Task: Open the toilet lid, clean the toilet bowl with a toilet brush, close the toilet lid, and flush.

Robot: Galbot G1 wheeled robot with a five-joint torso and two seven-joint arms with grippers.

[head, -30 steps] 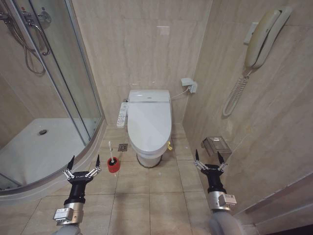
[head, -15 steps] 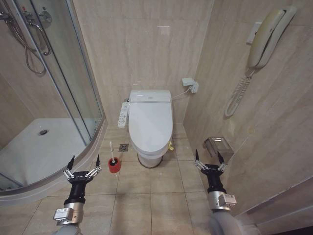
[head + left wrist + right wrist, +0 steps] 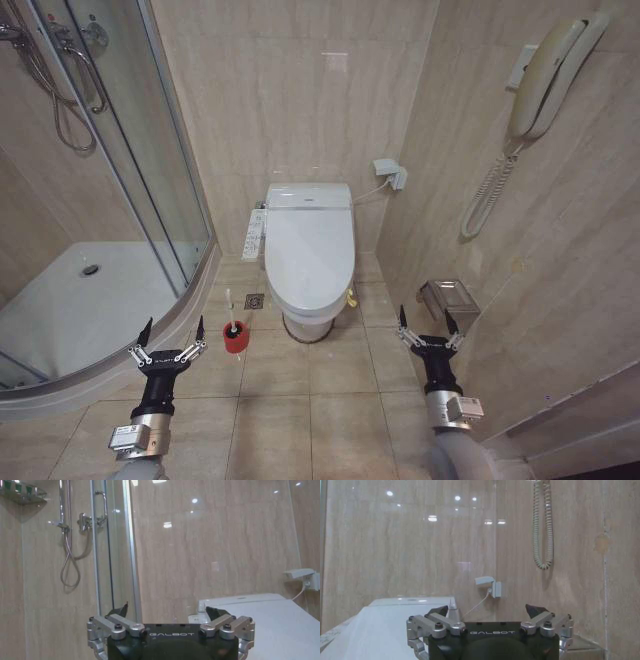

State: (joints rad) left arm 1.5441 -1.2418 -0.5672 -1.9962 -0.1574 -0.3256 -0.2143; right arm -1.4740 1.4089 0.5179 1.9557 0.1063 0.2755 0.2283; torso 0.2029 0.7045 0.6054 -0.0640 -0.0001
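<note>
Beige-tiled bathroom: toilet lid (image 3: 310,255) down against the far wall, toilet brush (image 3: 229,312) standing in its red holder (image 3: 235,339) beside it. Left gripper (image 3: 168,335) and right gripper (image 3: 425,322) hover spread, empty. Risk: glossy lid slipping during lifting.

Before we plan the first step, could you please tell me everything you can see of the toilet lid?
The toilet lid is a large, glossy white oval cover that looks like plastic. It is shut, lying flat over the toilet bowl, with its narrower end toward the robot. A small yellow strap hangs at its front right edge. A white control panel sits along its left side. Nothing rests on it, and both tools hover well short of it.
</note>
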